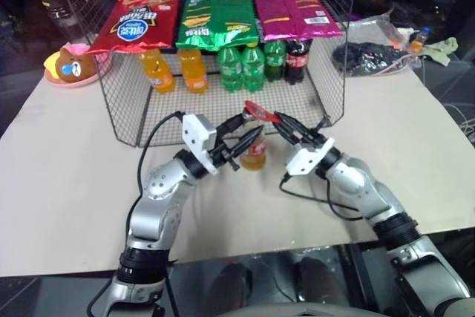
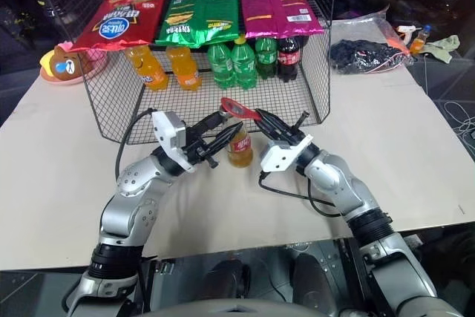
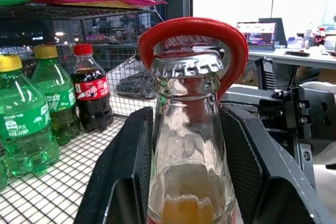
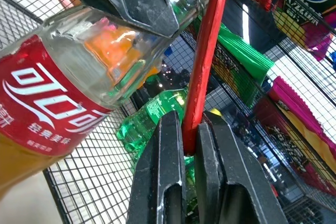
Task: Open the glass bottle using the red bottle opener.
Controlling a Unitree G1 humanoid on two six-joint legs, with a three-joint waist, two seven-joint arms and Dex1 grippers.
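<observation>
The glass bottle [image 3: 190, 145] stands on the table [image 1: 67, 176] just in front of the wire rack [image 1: 119, 120], part-filled with orange drink. Glass is rigid, smooth and breakable; judge it slippery and moderately heavy, so hold low on the neck or shoulder, below the crown cap [image 3: 186, 66]. The left gripper [image 1: 236, 150] does this: its fingers [image 3: 123, 182] are clamped on either side of the neck. The red bottle opener [image 3: 199, 27] is thin, flat and stiff. Its loop sits around the cap, apparently hooked under the rim. The right gripper [image 4: 190, 145] has its fingers closed on the handle end, which gives the longest lever.
</observation>
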